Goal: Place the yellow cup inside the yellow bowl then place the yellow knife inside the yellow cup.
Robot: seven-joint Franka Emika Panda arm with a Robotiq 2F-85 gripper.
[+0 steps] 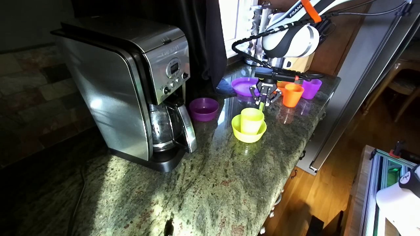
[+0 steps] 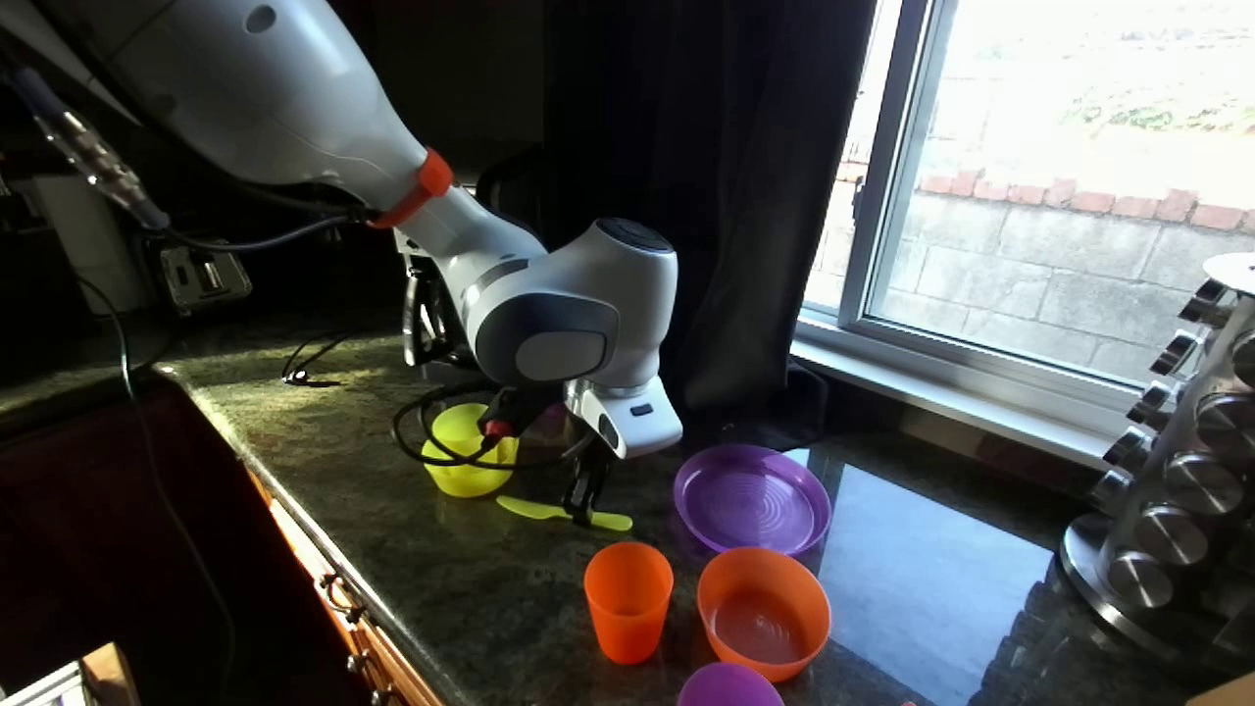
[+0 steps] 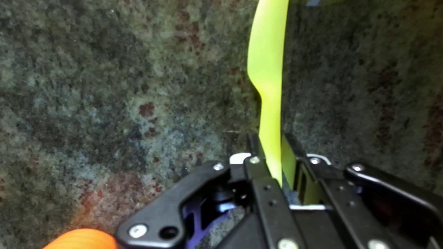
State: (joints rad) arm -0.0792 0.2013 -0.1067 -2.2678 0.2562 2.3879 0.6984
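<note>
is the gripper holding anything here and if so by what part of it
Apparently the yellow knife, by its handle, between the tips of the gripper; the wrist view shows no clear gap beside it. The blade lies outside the grip.

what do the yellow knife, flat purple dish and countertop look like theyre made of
Yellow knife: probably plastic, smooth and satin; one even colour throughout.
Flat purple dish: likely plastic, glossy; highlights on its ringed base.
Countertop: seemingly polished stone, perhaps granite; mottled, with mirror-like reflections.
</note>
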